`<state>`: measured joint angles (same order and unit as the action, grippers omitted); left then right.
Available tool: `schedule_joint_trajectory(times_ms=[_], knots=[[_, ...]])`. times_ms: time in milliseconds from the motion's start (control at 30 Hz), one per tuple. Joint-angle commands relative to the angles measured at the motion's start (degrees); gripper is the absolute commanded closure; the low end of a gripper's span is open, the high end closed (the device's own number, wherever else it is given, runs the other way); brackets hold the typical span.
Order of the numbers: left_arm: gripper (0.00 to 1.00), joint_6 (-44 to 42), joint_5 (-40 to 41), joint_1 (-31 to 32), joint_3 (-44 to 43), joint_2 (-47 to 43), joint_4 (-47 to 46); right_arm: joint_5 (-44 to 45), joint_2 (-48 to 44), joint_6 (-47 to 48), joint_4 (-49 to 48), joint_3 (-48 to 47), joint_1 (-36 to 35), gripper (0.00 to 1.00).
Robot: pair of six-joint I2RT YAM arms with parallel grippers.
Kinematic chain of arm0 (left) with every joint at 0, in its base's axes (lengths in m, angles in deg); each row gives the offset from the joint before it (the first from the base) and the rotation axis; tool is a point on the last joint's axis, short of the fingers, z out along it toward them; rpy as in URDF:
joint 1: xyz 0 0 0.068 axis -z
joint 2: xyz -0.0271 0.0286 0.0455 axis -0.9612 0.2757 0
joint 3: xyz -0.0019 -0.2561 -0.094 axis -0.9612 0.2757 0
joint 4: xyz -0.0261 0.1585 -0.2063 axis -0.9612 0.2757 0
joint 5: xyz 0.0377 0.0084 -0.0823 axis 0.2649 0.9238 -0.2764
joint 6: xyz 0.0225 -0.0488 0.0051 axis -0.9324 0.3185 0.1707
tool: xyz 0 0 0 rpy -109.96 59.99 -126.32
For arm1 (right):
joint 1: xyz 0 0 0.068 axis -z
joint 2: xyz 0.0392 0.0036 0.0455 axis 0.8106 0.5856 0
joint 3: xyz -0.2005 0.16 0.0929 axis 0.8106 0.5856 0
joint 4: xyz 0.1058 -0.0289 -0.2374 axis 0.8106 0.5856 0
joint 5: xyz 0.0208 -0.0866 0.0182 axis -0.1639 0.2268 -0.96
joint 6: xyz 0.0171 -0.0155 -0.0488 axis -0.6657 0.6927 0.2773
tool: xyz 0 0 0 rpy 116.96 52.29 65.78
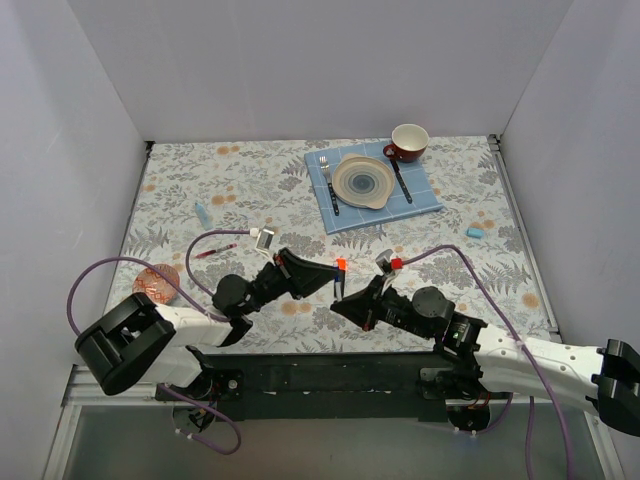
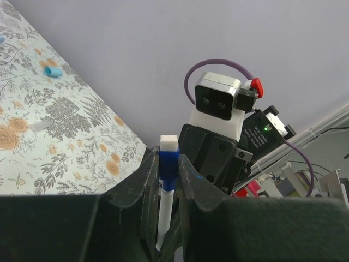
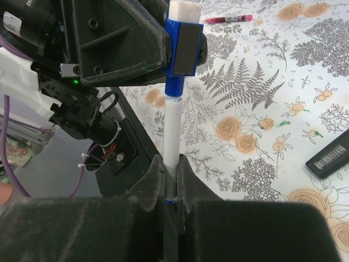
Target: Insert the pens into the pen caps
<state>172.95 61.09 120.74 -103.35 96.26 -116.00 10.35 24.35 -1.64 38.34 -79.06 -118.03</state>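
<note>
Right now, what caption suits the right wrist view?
Right gripper clamps the white pen upright; left gripper holds the blue cap at its upper end.

LEFT WRIST VIEW: The left gripper (image 2: 168, 164) pinches a blue cap (image 2: 168, 168) with a white end, its dark fingers (image 2: 139, 185) pressed against either side. The barrel of a white pen (image 2: 163, 213) runs down from the cap into the shadowed gap between them. Just beyond, the other arm's wrist faces the lens, showing a silver-fronted camera (image 2: 218, 101) with two lenses, a purple cable (image 2: 186, 86) looping over it, a red connector (image 2: 255, 87) and a green light (image 2: 265, 129) on black housing. At left, the floral tablecloth (image 2: 65, 142) carries a light-blue cap (image 2: 53, 71) and a small pale object (image 2: 41, 126), well apart, below a grey wall (image 2: 163, 33).
</note>
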Motion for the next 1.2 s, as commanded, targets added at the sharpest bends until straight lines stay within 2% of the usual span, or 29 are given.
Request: schedule_joint_trajectory(times_ms=[0,133,267,300,467,500,833,1167], knots=[[1.00,0.12,-11.11,2.04,1.72,2.47,-19.13,6.22,-1.09,2.33,-7.61,-6.73,0.51,0.99],[0.96,0.56,-11.91,2.39,1.28,3.70,-21.60,3.68,0.31,4.00,-6.21,-9.54,0.51,0.99],[0.82,1.09,-11.65,2.48,1.10,4.41,-23.72,1.13,0.67,4.79,-6.12,-10.15,0.51,0.99],[0.75,1.09,-11.56,2.48,0.93,4.32,-23.63,0.60,0.75,4.88,-5.43,-10.33,0.51,0.99],[0.62,-0.05,-11.47,2.48,0.23,2.75,-22.84,-1.34,0.93,5.15,-4.01,-10.69,0.51,0.99],[0.56,-0.49,-11.30,2.48,0.14,2.39,-22.14,-1.34,0.76,5.15,-3.75,-10.77,0.59,0.99],[0.46,-2.60,-10.59,2.48,-0.30,-2.09,-17.48,-0.28,-1.35,5.76,-1.82,-10.25,0.51,0.99],[0.29,-9.63,-8.13,2.48,-0.65,-14.29,-2.64,0.51,-3.73,5.94,0.12,-9.81,0.51,0.99]])
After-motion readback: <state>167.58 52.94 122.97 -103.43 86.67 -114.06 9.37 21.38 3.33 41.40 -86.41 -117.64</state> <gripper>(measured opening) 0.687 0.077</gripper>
